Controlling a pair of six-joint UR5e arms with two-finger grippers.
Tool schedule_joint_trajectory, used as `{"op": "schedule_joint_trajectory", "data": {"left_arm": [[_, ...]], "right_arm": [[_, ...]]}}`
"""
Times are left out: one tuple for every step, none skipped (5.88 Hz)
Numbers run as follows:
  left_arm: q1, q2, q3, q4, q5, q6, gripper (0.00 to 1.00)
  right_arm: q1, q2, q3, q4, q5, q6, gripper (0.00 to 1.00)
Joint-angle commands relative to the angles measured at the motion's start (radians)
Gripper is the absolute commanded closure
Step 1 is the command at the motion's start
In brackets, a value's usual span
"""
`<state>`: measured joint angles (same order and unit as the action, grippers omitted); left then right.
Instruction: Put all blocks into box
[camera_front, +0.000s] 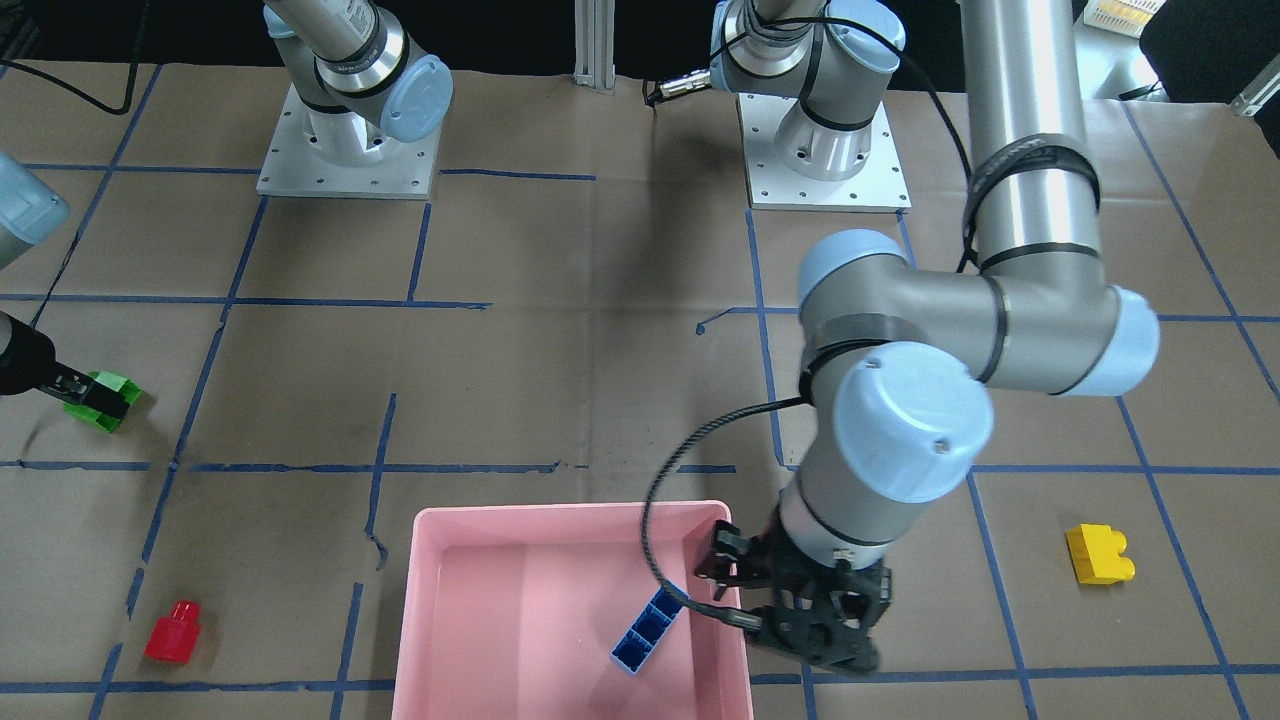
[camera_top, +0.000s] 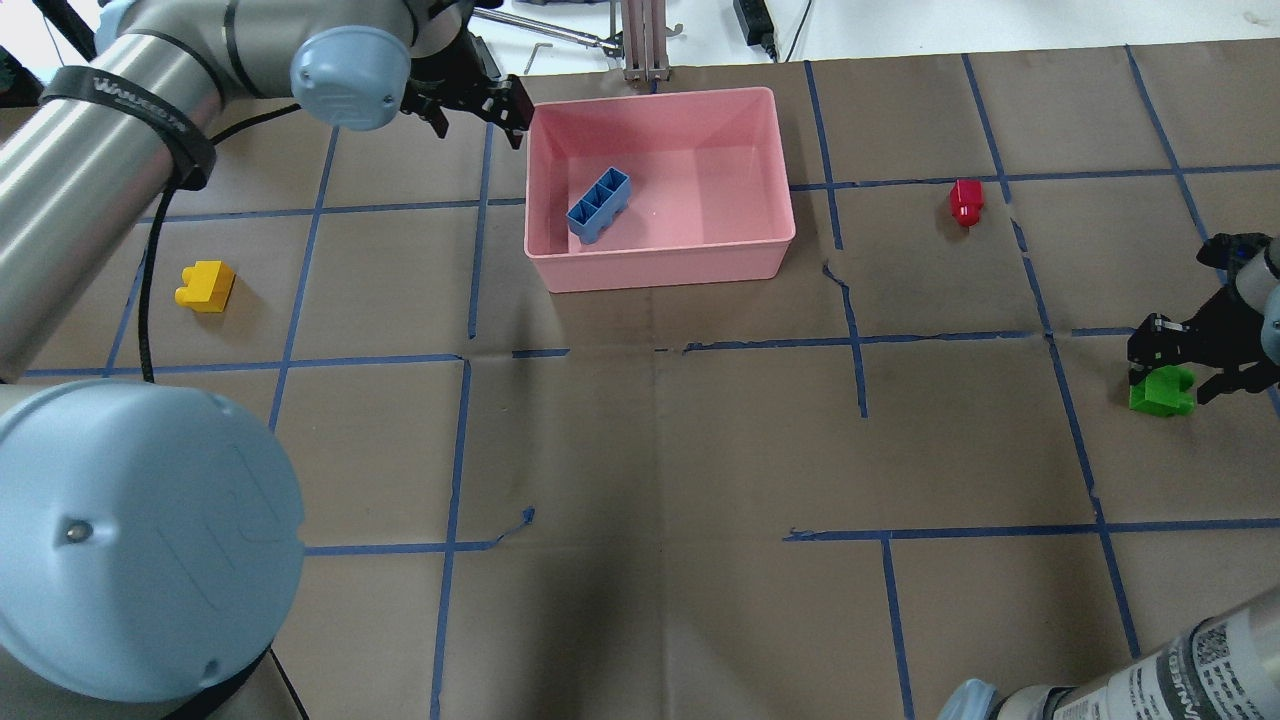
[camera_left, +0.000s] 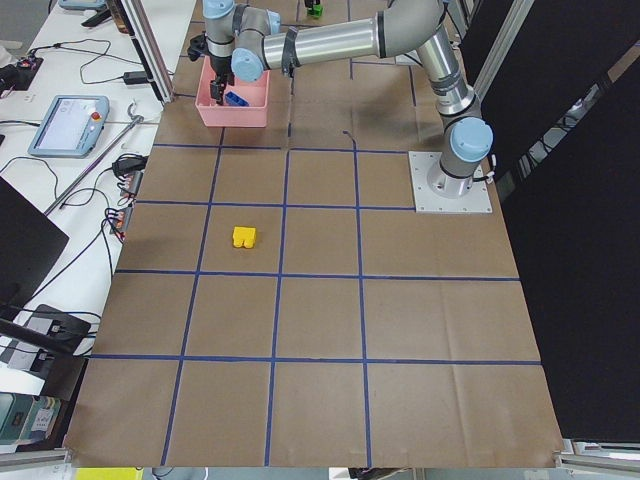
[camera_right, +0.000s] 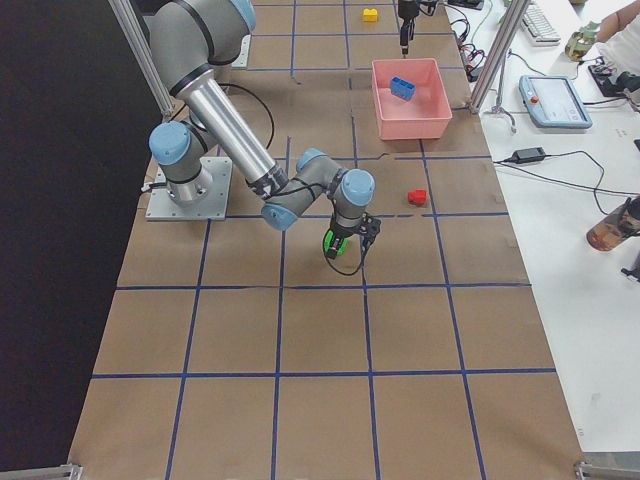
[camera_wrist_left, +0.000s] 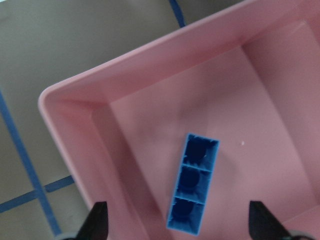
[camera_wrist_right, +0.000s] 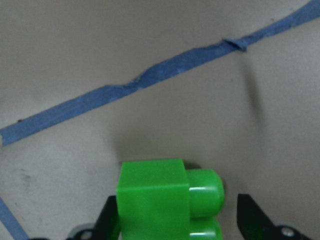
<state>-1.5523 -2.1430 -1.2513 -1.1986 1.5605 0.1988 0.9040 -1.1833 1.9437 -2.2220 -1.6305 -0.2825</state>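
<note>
The pink box (camera_top: 660, 270) stands at the far middle of the table. The blue brick (camera_top: 598, 205) lies inside it, hollow side up, and shows clearly in the left wrist view (camera_wrist_left: 194, 185). My left gripper (camera_top: 470, 100) is open and empty, above the box's corner (camera_wrist_left: 125, 55). My right gripper (camera_top: 1170, 382) is open and straddles the green brick (camera_top: 1160, 394) on the table. In the right wrist view the green brick (camera_wrist_right: 155, 200) sits between the fingers, with a gap on one side. The red brick (camera_top: 966, 200) and the yellow brick (camera_top: 205, 285) lie on the table.
The table is brown paper with a blue tape grid. Both arm bases (camera_front: 345, 150) stand at the robot's edge. The left arm's forearm and elbow (camera_top: 130, 530) hang over the left half. A metal post (camera_top: 645, 40) stands behind the box.
</note>
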Motion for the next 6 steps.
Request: {"op": "schedule_joint_trajectory", "data": {"left_arm": [[0.23,0.04,-0.121,-0.004,0.044,0.004,0.0],[0.332,0.022,-0.144,0.014,0.042,0.036,0.0],[0.415,0.005,-0.148,0.033,0.052,0.165,0.0],[0.469,-0.026,-0.148,0.098,0.052,0.286,0.0],[0.483,-0.075,-0.169,0.197,0.049,0.359,0.01],[0.483,-0.093,-0.231,0.294,0.047,0.422,0.01]], "right_arm": [[0.001,-0.005,-0.005,0.005,-0.002,-0.004,0.46],[0.001,-0.01,-0.015,0.01,0.0,-0.004,0.57],[0.001,-0.013,-0.053,0.018,0.0,-0.007,0.61],[0.01,-0.018,-0.125,0.071,0.009,-0.007,0.61],[0.027,-0.03,-0.212,0.17,0.017,0.002,0.61],[0.077,-0.032,-0.297,0.236,0.032,0.006,0.61]]}}
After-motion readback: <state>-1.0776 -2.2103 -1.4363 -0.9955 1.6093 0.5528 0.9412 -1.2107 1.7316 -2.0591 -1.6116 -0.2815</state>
